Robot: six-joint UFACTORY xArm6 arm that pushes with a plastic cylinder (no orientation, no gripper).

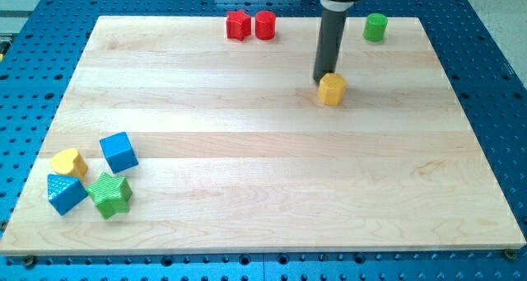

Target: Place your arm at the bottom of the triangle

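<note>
- The table (263,190) fills most of my view, a pale wooden board lying on a blue perforated surface (494,83).
- My rod (331,38) comes down from the view's top, right of centre; there is no pincer on it, so I have no spread or pinched state to report.
- My tip (324,80) stands just beside the yellow block (333,89), at its upper left edge, seemingly touching it.
- The blue triangle block (65,193) sits near the table's bottom left corner, well apart from my tip.
- Just beside it to the right is the green star block (111,194), touching or nearly so.
- Above those two lie the blue cube (119,152) and the yellow heart block (69,161), close together.
- Two red blocks sit side by side at the table's top edge: the left red block (238,25) has an angular outline and the right red block (265,25) looks round.
- A green cylinder block (375,26) stands near the top right, to the right of my rod.
</note>
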